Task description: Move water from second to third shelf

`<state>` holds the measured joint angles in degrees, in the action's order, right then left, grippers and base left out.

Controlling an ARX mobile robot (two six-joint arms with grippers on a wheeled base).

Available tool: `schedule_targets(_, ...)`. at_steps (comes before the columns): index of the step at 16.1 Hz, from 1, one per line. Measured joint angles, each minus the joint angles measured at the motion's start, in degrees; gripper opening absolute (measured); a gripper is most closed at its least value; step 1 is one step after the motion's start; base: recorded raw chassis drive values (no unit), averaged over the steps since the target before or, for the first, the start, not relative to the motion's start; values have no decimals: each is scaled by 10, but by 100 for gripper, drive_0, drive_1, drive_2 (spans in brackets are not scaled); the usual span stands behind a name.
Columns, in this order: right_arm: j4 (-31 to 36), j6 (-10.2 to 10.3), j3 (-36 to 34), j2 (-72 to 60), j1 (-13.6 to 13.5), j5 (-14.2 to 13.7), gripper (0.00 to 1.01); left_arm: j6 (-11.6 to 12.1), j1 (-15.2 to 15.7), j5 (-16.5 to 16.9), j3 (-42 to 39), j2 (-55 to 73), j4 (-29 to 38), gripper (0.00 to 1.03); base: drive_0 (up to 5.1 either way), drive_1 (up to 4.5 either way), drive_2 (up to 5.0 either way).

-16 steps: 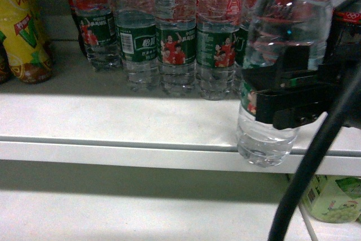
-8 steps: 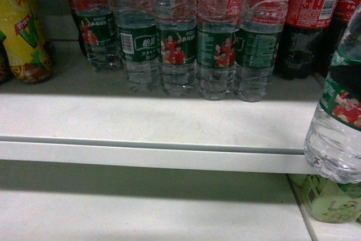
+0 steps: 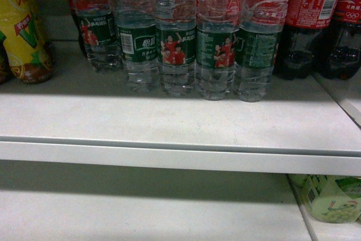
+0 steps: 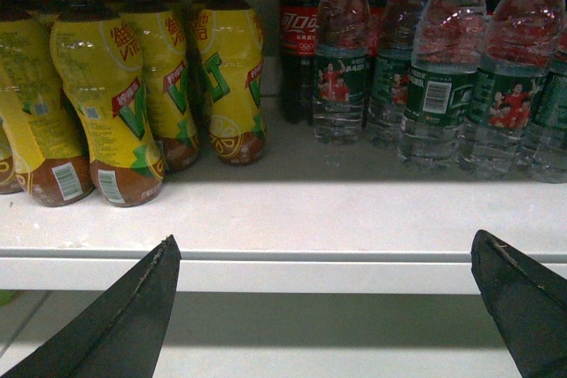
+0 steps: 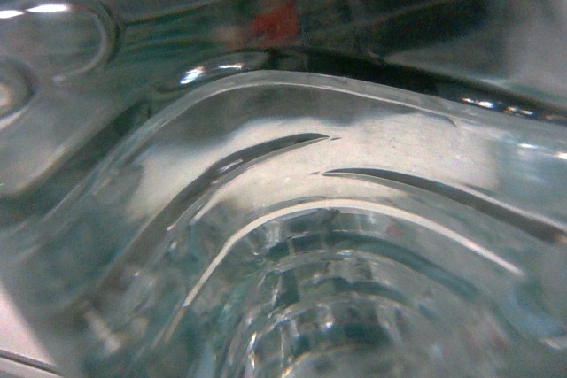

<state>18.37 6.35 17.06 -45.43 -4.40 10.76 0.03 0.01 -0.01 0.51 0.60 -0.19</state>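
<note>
A clear ribbed water bottle (image 5: pixel 337 219) fills the whole right wrist view, pressed close to the camera. My right gripper's fingers are hidden behind it, and neither this gripper nor the held bottle shows in the head view. Several more water bottles (image 3: pixel 177 38) with green labels stand in a row at the back of the white shelf (image 3: pixel 169 122). My left gripper (image 4: pixel 323 250) hangs open in front of the shelf's front edge (image 4: pixel 319 272), with nothing between its dark fingertips (image 4: pixel 164 258). The same row of water bottles (image 4: pixel 443 86) shows at the upper right of the left wrist view.
Dark cola bottles (image 3: pixel 307 21) with red labels stand right of the water row. Yellow tea bottles (image 3: pixel 22 32) stand at the left, seen closer as yellow tea bottles (image 4: pixel 97 86). A green carton stands on the shelf below, at the lower right.
The held water bottle and my right gripper moved right, off the shelf front, and out of the head view. The row on the shelf and the left arm stayed put.
</note>
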Motion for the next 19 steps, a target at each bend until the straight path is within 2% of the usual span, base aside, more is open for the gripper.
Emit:
schedule_targets(3,-37,0,0,48,15,3,44,0,0,0,0,0,0,98,0,0,0)
schedule_targets(7,-50,0,0,54,19,0,44,0,0,0,0,0,0,98,0,0,0)
schedule_targets(19,-56,0,0,59,26,-5,43,0,0,0,0,0,0,98,0,0,0)
